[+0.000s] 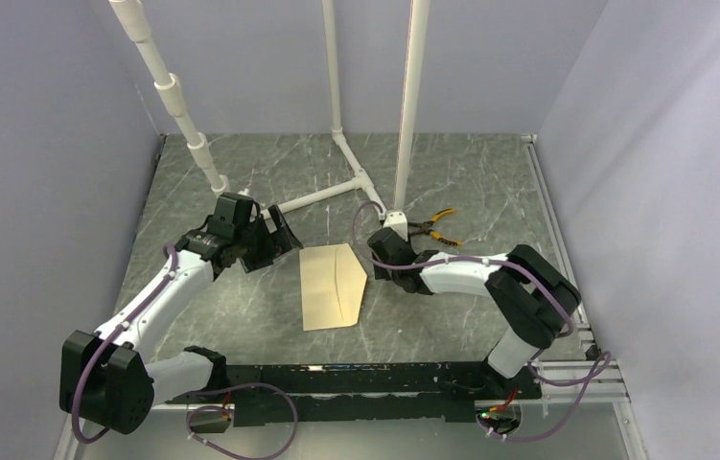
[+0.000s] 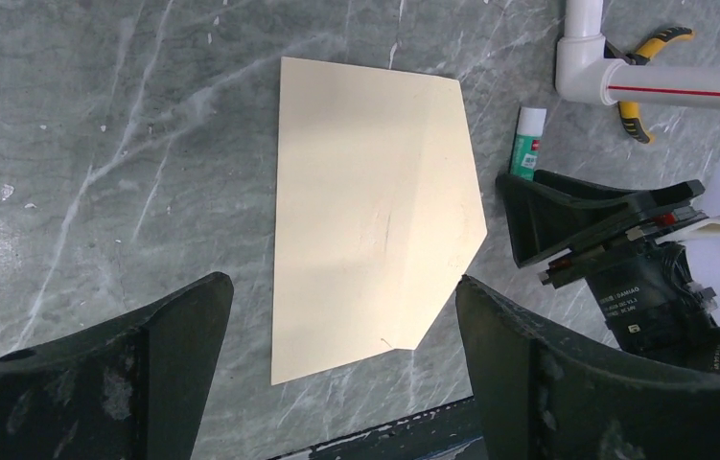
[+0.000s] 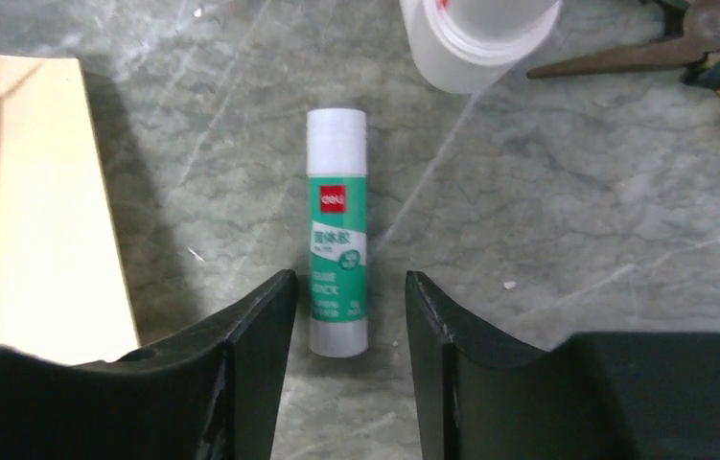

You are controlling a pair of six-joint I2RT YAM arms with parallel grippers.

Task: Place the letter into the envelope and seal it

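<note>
The envelope (image 1: 334, 286) lies flat on the counter (image 1: 241, 316), flap spread toward the right arm, its contents hidden; left fingers (image 2: 145, 374) hang released above it; right fingers (image 3: 241, 364), also parted, straddle a glue stick (image 3: 337, 235), contact unclear; pliers (image 3: 615, 59) are cut off at the frame edge.

One envelope (image 1: 334, 286), one glue stick (image 3: 337, 233), one pair of pliers (image 1: 429, 226), two grippers, left gripper (image 2: 341, 287), right gripper (image 3: 349, 280)

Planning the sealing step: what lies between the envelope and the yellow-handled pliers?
A glue stick, lying flat, and a white pipe foot nearer the pliers; the envelope is at left. The right wrist view shows this best.
</note>
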